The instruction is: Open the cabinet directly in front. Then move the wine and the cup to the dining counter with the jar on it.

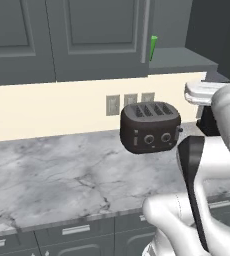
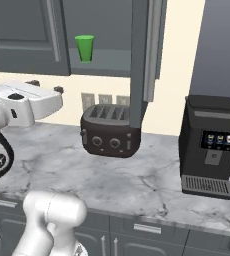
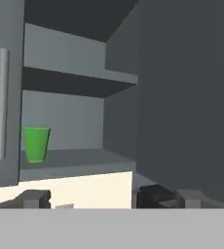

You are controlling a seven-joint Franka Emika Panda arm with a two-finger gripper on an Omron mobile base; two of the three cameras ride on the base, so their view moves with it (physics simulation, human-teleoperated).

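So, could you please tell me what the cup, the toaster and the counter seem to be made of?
The cup: probably plastic, an even bright green, matte, opaque. The toaster: black casing with a soft sheen, likely coated metal or plastic; the look leaves it open. The counter: white stone with grey veining, marble-like, smooth and fairly matt.

Grey-veined white marble surface [image 2: 137,185], squat black four-slot toaster [image 2: 110,131] by the cream backsplash, boxy black coffee machine [image 2: 208,145] further right, small bright green tapered cup [image 2: 84,48] upright on grey cabinet shelf [image 2: 109,62]
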